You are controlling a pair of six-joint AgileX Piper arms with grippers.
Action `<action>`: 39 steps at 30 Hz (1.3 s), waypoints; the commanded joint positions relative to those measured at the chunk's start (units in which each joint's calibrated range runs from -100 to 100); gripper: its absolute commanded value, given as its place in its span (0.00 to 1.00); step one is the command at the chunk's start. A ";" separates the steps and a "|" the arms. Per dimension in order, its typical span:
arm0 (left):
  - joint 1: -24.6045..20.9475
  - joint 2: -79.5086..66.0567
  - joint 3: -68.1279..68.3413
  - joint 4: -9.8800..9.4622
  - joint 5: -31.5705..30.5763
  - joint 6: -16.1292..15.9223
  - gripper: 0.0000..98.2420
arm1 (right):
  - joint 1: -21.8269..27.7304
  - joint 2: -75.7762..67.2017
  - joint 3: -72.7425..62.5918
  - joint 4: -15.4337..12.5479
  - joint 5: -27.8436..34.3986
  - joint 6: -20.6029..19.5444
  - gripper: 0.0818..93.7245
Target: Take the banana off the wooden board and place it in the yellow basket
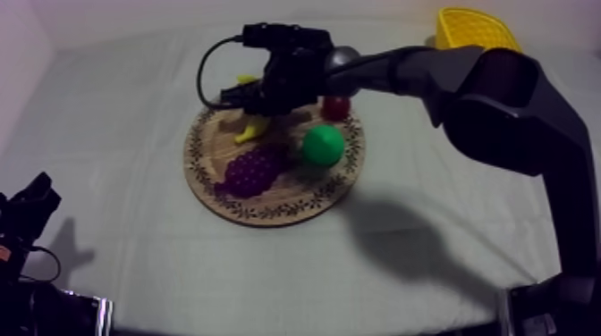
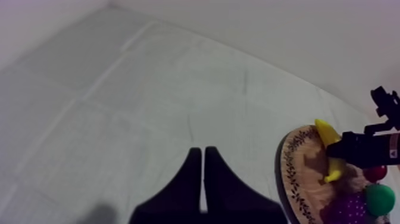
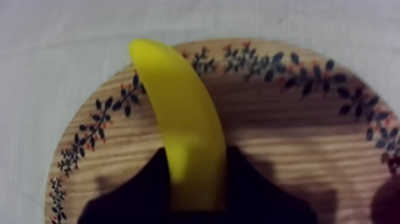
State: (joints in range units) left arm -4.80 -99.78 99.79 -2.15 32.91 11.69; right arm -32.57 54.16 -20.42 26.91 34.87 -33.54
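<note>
The yellow banana [image 3: 184,119] is clamped between my right gripper's [image 3: 197,154] two black fingers, over the round wooden board [image 3: 286,119]. In the top view that right gripper [image 1: 257,109] hangs over the board's [image 1: 206,170] far left part, with the banana [image 1: 252,130] tilted under it. I cannot tell whether its lower tip touches the wood. The yellow basket [image 1: 474,29] stands at the far right corner. My left gripper [image 1: 34,198] rests low at the left, its fingers [image 2: 190,184] together as a narrow wedge.
On the board lie a purple bunch of grapes [image 1: 255,170], a green ball [image 1: 322,145] and a small red fruit [image 1: 335,107]. The right arm [image 1: 483,89] stretches across from the right. Open cloth surrounds the board.
</note>
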 commanded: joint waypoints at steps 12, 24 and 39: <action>-0.01 -0.05 -0.01 -0.03 0.00 0.01 0.00 | 1.45 -16.02 5.14 -10.29 -0.24 10.70 0.15; -0.01 -0.05 -0.01 -0.03 0.00 0.01 0.00 | 12.65 -33.76 11.13 -21.78 2.28 23.68 0.16; -0.01 -0.05 -0.01 -0.03 0.00 0.00 0.00 | 29.59 -37.25 15.02 -26.79 0.24 32.17 0.16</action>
State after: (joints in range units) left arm -4.80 -99.78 99.79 -2.15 32.91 11.69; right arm -5.64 16.77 -5.50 0.40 35.56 -2.00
